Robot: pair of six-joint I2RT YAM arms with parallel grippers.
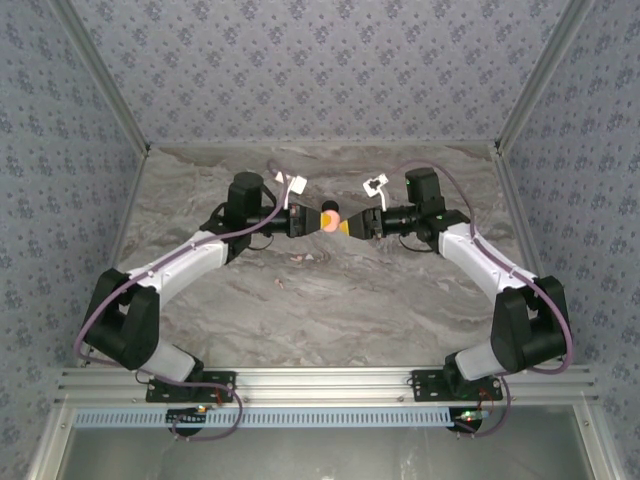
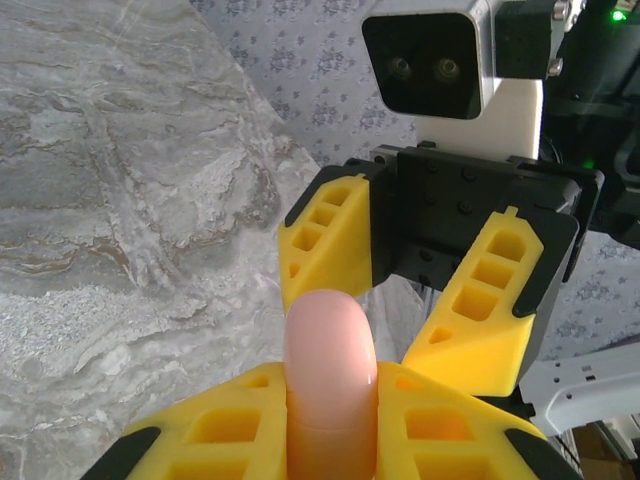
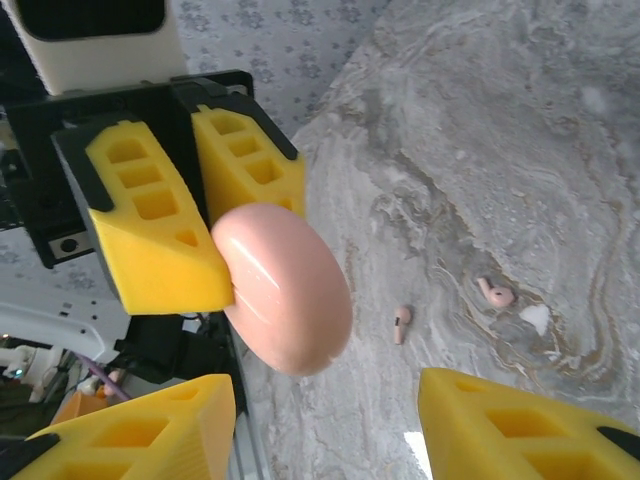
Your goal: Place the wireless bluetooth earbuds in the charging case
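A smooth pale pink charging case (image 2: pixel 330 350) with its lid down is held above the table, and my left gripper (image 2: pixel 330 425) is shut on its lower half. In the top view the case (image 1: pixel 328 222) hangs between both arms at mid table. My right gripper (image 3: pixel 325 425) faces it, open, with yellow fingers (image 2: pixel 490 300) spread wide and not touching the case (image 3: pixel 285 290). Two pale pink earbuds lie on the marble below, one (image 3: pixel 401 324) nearer and one (image 3: pixel 494 293) farther right.
The grey marble table (image 1: pixel 400 300) is walled at the back and sides by patterned panels (image 1: pixel 320 70). A small white patch (image 3: pixel 535 318) lies beside the farther earbud. An aluminium rail (image 1: pixel 320 385) runs along the near edge by the arm bases.
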